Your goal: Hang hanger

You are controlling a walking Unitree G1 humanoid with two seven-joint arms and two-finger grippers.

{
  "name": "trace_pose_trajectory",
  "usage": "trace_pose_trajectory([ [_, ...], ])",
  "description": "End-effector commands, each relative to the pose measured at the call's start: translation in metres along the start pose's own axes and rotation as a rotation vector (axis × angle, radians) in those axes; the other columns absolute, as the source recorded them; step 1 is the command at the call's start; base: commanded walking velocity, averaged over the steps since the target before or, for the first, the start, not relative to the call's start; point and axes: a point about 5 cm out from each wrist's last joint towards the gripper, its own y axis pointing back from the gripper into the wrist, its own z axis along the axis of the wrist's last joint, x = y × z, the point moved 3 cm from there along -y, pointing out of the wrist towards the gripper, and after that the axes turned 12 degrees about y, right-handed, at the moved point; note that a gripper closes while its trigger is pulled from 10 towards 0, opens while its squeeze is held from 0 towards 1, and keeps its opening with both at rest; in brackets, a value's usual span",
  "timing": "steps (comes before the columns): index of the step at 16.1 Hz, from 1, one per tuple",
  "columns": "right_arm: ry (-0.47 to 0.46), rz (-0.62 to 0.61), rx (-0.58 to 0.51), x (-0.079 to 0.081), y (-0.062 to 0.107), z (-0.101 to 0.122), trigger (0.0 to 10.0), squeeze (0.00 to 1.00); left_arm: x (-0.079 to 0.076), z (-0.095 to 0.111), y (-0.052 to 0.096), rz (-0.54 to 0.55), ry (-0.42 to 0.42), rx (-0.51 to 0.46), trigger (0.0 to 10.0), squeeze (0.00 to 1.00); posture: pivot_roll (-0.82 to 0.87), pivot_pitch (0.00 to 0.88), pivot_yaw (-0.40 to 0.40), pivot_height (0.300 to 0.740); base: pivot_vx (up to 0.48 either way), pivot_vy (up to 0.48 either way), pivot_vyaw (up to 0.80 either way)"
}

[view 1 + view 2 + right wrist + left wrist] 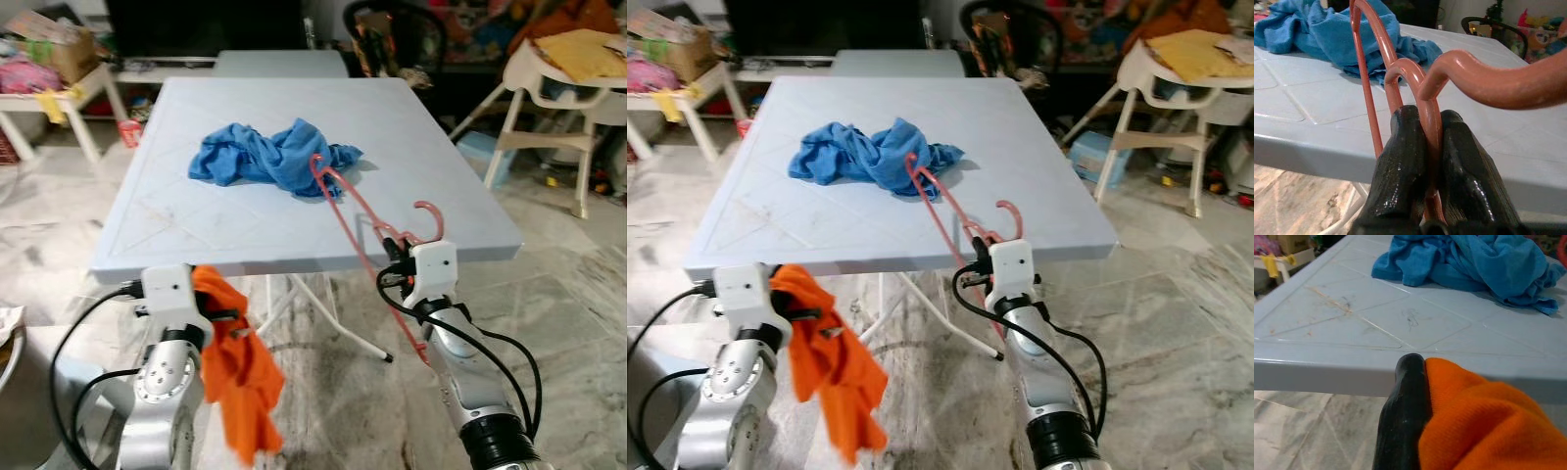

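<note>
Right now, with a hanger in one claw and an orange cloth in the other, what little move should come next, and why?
Probably bring the left gripper with the orange cloth toward the pink hanger pinched in the right gripper; the two hang apart at the table edge.

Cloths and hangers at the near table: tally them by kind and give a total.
Cloths: 2, blue cloth on the table; orange cloth in the left claw.
Hangers: 1, pink hanger in the right claw.
Total: 3
</note>
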Motion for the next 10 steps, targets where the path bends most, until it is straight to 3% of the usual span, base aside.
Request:
trace_pose_trajectory([
  [1,-0.003,0.006,-0.01,-0.001,-0.003,0.004,10.0,0.0,0.0,0.007,0.002,-0.028,-0.069,-0.039,10.0,0.0,0.01,0.0,-0.037,0.74,0.0,0.0,0.0],
  [3,0.002,0.007,-0.01,-0.002,-0.003,0.004,10.0,0.0,-0.008,0.018,0.005,-0.075,-0.143,-0.091,10.0,0.0,0.02,0.0,-0.042,0.74,0.0,0.0,0.0],
  [6,0.002,0.009,-0.01,-0.002,-0.003,0.004,10.0,0.0,-0.007,0.017,0.007,-0.084,-0.136,-0.094,10.0,0.0,0.02,0.0,-0.042,0.74,0.0,0.0,0.0],
  [10,-0.002,0.009,-0.003,-0.001,-0.001,0.002,10.0,0.0,0.01,-0.011,0.015,-0.035,-0.101,0.016,10.0,0.0,0.02,0.0,-0.035,0.74,0.0,0.0,-0.8],
])
